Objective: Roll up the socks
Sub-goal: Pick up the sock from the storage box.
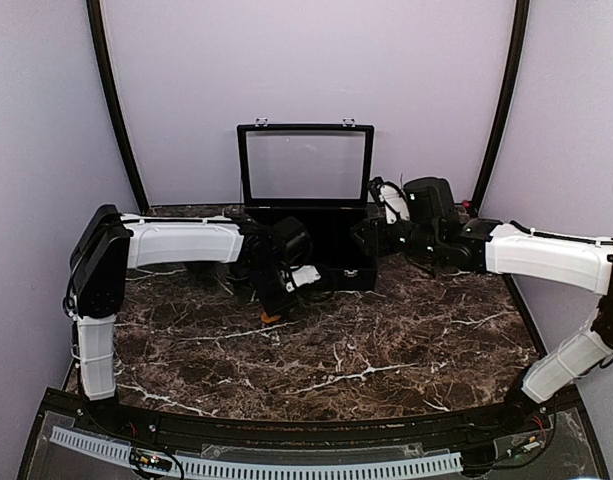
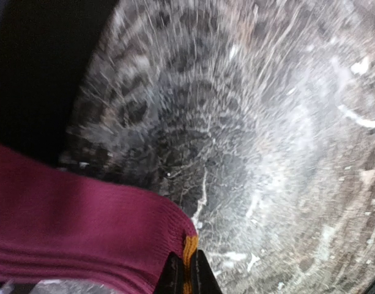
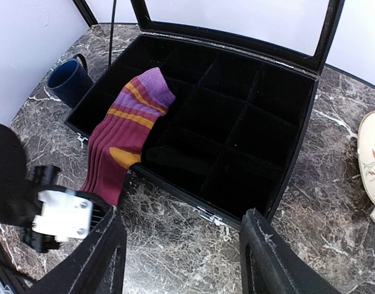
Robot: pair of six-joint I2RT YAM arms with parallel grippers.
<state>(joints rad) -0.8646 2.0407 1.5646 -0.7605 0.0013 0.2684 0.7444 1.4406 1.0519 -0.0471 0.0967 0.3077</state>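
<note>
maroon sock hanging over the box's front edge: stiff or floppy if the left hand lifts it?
Likely floppy: the maroon sock bends limply over the box wall. Probably light, ribbed knit, not slippery. The left hand pinches its orange end only, so the rest should dangle and drag.

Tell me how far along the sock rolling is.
Done: nothing is rolled yet. The maroon sock lies unrolled, draped over the front edge of the black box. In hand: the left claw is shut on its orange-tipped end. The right claw hangs open and empty before the box. Left: rolling this sock, then the other, which I cannot make out clearly.
</note>
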